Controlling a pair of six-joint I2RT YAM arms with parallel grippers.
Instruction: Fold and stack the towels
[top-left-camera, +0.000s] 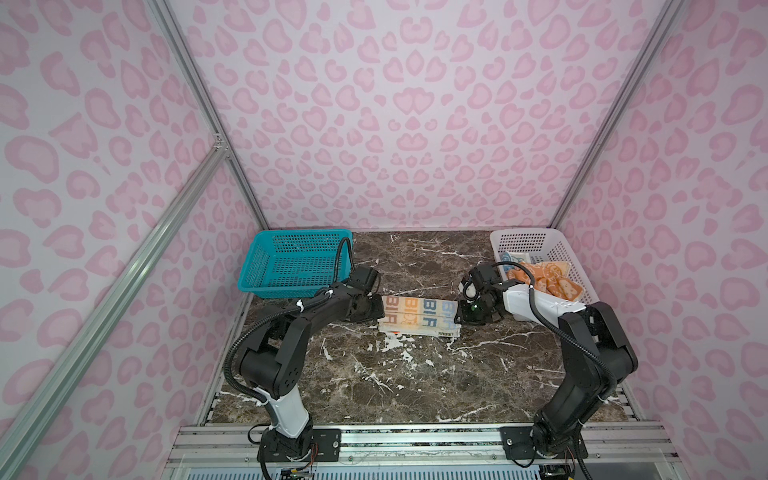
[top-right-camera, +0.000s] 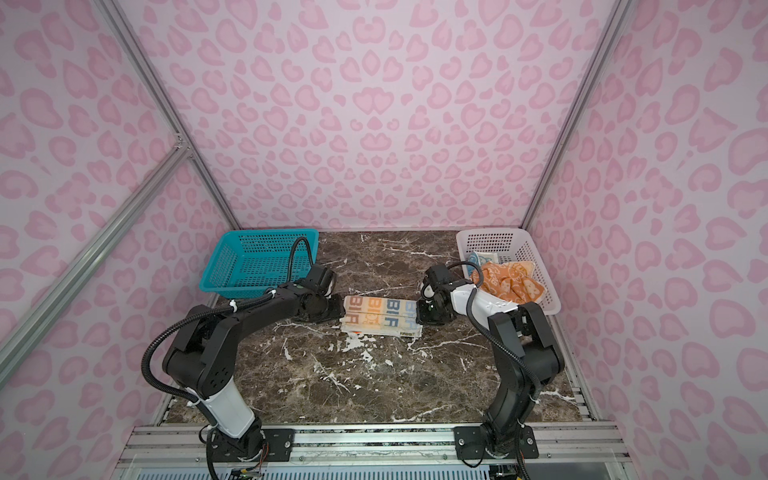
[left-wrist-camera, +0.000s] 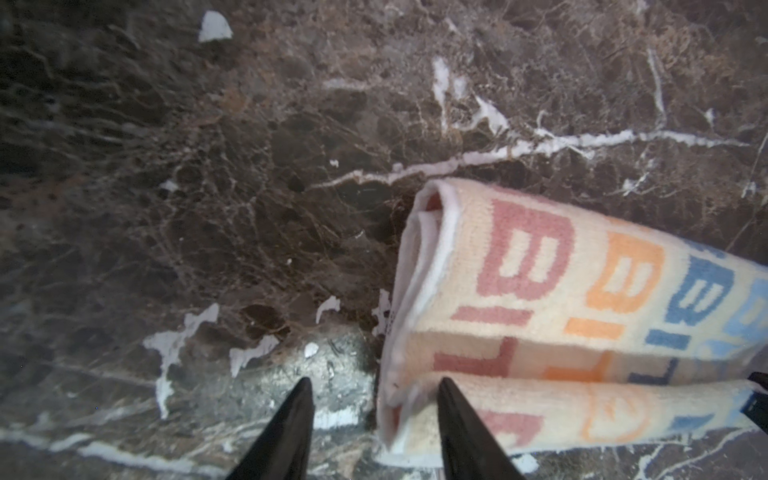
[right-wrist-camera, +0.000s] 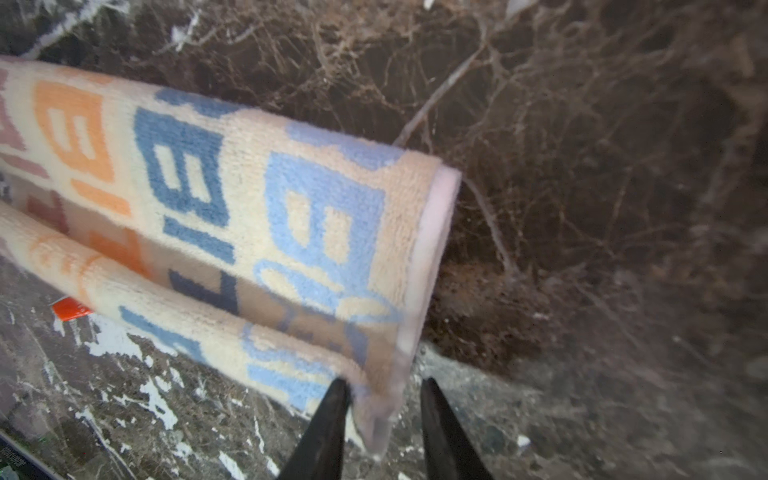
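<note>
Left tool had its fingers apart, straddling the edge of one end of the cream towel without pinching it. Right tool was also apart, with the towel's corner at the other end sitting between its fingers and one finger touching the cloth. The cream towel lay folded into a long strip on the bench, between both tools. The orange towel was bunched in the white basket, with the blue towel partly under it. The teal basket stood at back left.
</note>
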